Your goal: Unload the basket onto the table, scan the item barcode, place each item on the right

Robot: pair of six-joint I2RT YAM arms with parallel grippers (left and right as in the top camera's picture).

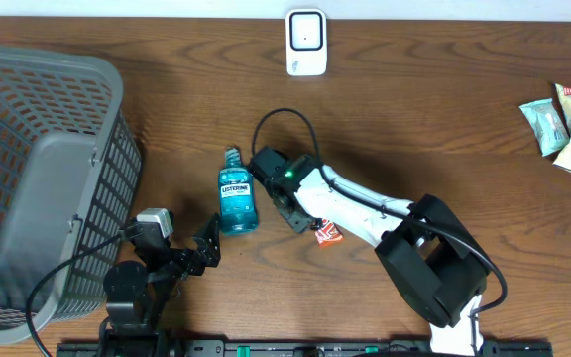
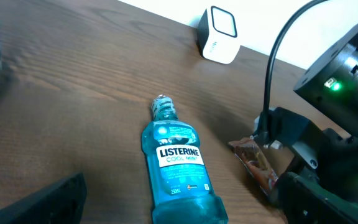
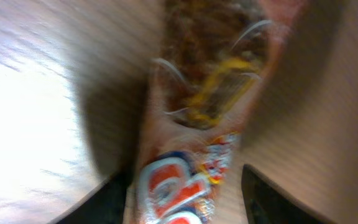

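The right hand [image 3: 182, 186] hangs low over a snack packet [image 3: 197, 118] lying on the tabletop [image 1: 414, 119], its 2 fingers [image 3: 272, 199] spread either side of it. The left hand [image 1: 206, 243] is spread, near a mouthwash bottle [image 1: 236, 198]. A white scanner [image 1: 306, 42] stands at the far edge, well apart.

A dark brown wood-grain table [image 1: 434, 119] fills the scene, lit evenly, with a pale strip of wall or floor along the far edge.

Table [image 1: 444, 119] — brown wood grain, matt. Mouthwash bottle [image 1: 236, 198] — clear blue plastic, glossy. Snack wrapper [image 3: 197, 124] — shiny film. Basket [image 1: 28, 149] — grey plastic mesh.
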